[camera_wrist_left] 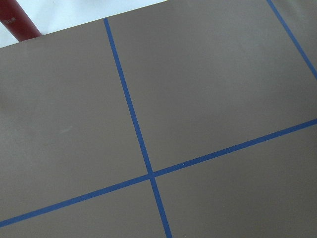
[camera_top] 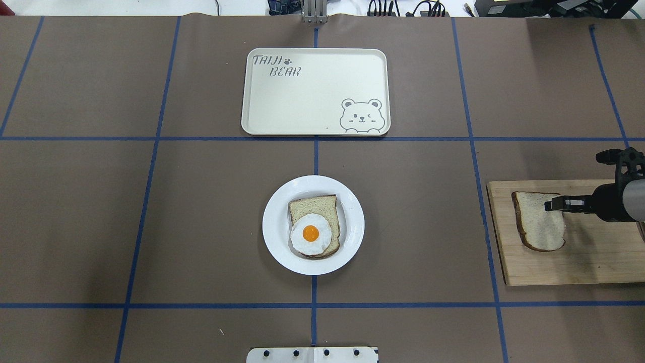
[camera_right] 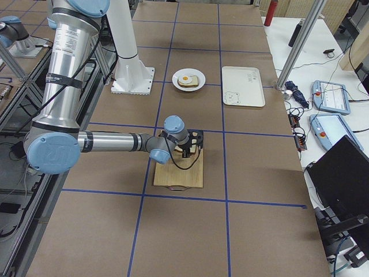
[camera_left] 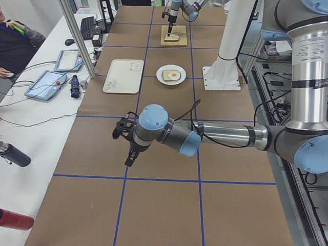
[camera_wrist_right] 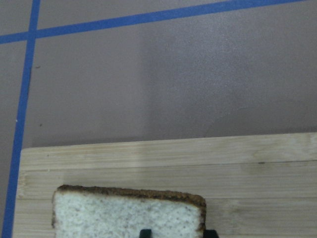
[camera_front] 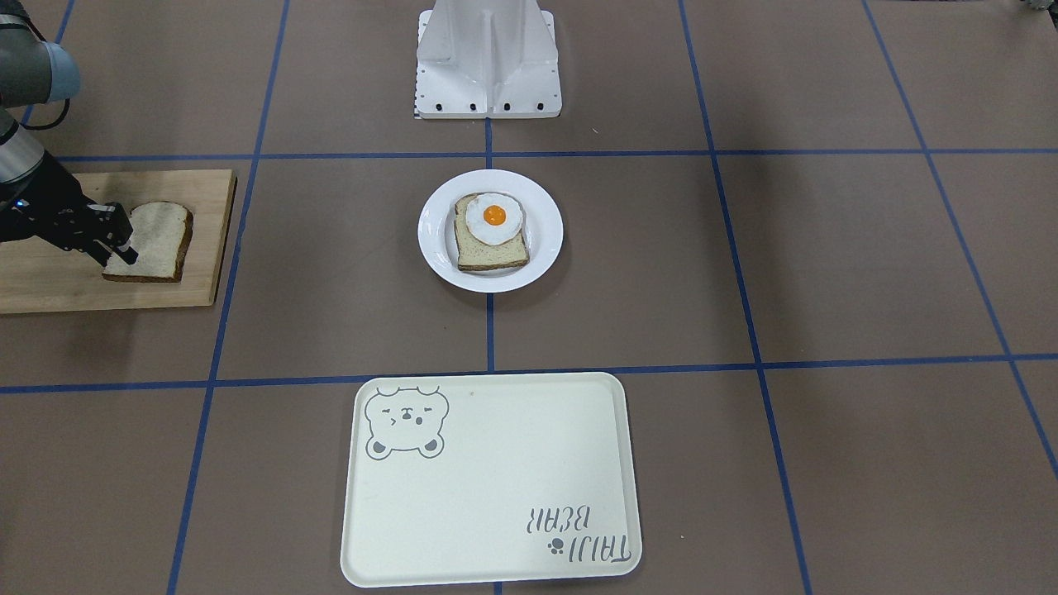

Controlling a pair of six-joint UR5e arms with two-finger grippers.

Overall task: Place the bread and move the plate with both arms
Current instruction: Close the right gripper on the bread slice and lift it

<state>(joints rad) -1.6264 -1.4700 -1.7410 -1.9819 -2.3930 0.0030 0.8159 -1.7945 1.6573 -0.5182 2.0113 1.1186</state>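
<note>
The bread (camera_front: 161, 235) lies flat on a wooden cutting board (camera_front: 50, 273) at the table's right end; it also shows in the overhead view (camera_top: 536, 224). My right gripper (camera_top: 550, 205) is low over the slice's edge. In the right wrist view the bread (camera_wrist_right: 124, 215) sits between the two fingertips (camera_wrist_right: 145, 232), which stand apart. The white plate (camera_top: 274, 227) at the table's centre holds a second slice with a fried egg (camera_top: 311, 234). My left gripper (camera_left: 129, 160) hangs over bare table far from the plate; I cannot tell whether it is open or shut.
A cream tray with a bear drawing (camera_top: 312, 96) lies beyond the plate. The white stand base (camera_front: 488, 58) is on the robot's side of the plate. Blue tape lines cross the brown table. Tablets and bottles lie on the side bench (camera_left: 46, 82).
</note>
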